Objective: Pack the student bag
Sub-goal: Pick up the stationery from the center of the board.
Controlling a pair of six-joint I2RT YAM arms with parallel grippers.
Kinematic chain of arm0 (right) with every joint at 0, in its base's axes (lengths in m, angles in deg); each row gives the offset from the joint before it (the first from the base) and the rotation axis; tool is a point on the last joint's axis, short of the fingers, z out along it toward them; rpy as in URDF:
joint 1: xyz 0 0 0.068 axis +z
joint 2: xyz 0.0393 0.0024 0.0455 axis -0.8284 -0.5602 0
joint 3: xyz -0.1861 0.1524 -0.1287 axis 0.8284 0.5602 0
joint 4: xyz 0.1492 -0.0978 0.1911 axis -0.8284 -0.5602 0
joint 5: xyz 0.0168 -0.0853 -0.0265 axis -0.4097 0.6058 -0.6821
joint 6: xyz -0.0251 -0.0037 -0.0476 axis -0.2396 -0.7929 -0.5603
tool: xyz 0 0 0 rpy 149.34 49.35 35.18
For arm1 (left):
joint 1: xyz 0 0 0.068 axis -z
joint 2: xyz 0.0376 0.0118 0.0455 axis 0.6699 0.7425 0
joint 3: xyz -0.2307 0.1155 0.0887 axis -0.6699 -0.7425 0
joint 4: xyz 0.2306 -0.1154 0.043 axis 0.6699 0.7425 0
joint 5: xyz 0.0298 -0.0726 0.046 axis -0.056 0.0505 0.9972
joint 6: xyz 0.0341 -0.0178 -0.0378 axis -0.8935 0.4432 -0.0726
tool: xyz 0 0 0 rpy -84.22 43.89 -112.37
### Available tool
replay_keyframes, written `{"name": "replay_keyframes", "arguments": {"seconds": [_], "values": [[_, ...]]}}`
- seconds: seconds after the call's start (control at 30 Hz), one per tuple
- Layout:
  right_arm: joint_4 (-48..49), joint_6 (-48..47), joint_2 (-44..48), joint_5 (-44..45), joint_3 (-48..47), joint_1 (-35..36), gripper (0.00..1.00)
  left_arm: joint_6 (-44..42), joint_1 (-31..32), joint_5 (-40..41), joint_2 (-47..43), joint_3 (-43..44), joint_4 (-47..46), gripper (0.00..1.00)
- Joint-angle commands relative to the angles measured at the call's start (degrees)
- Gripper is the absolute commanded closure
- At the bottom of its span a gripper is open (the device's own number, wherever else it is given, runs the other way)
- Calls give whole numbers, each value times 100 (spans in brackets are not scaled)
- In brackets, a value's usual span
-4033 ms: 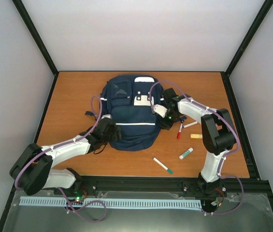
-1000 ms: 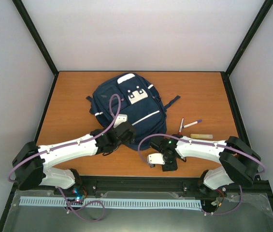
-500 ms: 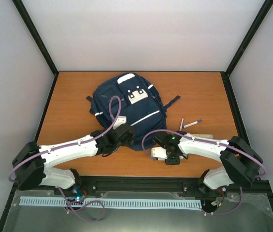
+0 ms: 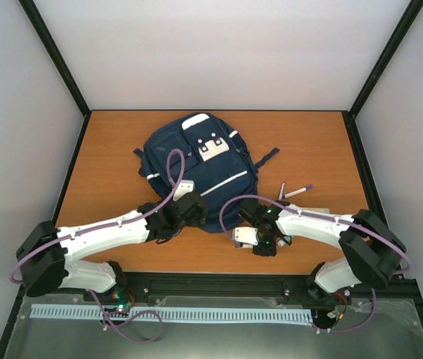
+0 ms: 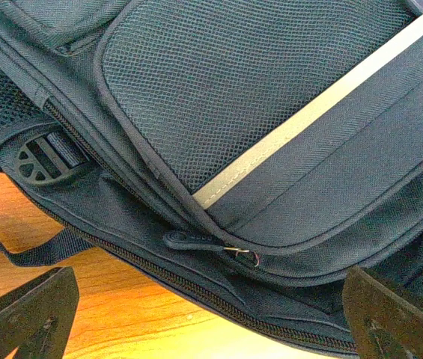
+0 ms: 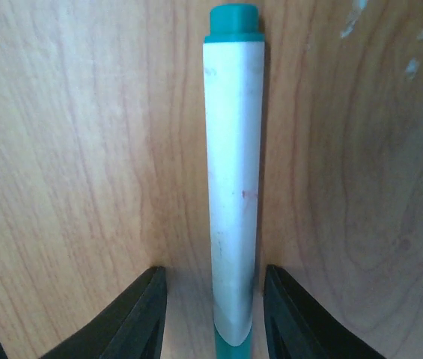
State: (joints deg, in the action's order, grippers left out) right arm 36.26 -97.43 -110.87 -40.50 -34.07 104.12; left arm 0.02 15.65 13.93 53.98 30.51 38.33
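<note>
**Spotter:** Where is the bag now?

**Me:** The student bag [image 4: 174,149] sits in the upper middle of the top view, on the table [image 4: 114,142]. Four seconds ago it lay square. Now it is turned, its top toward the upper left and its bottom corner toward the lower right.

**Spotter:** Your left side?

**Me:** My left gripper [image 4: 189,206] hangs at the bag's lower edge, about where it was a second ago. Fingers are spread wide, one in each bottom corner of the wrist view, holding nothing. A zipper pull [image 5: 192,240] lies in the middle of that view, zipper shut as far as I can see.

**Spotter:** And the right?

**Me:** That is the change. Four seconds back, my right gripper [image 4: 262,241] was up against the bag's right side. It has since come down to the lower middle of the top view, onto the white marker [image 6: 232,164] with the green cap. Fingers stand apart, one on each side of the barrel, not yet clamped. The right one looks nearly touching.

**Spotter:** Meaning?

**Me:** First item about to be gripped, I judge. Nothing visibly packed. Two pens [image 4: 293,192] wait right of centre.
</note>
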Motion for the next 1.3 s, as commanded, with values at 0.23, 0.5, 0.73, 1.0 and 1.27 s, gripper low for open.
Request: {"name": "replay_keyframes", "arguments": {"seconds": [0.23,0.5,0.73,1.0,1.27], "values": [[159,303,-398,-321,-83,-13,73,40,76,85,-332,-105,-78,1],[3,256,-104,-49,-175,-103,94,-463,76,349,-377,276,326,1],[-778,113,571,-1139,-796,-976,97,-1320,72,282,-124,909,589,1],[-1039,-29,1093,-2077,-998,-2396,97,-2371,78,-67,1043,1843,984,11],[-509,267,1246,-1998,-1094,-3373,97,-3073,91,44,1817,2464,1011,17]]}}
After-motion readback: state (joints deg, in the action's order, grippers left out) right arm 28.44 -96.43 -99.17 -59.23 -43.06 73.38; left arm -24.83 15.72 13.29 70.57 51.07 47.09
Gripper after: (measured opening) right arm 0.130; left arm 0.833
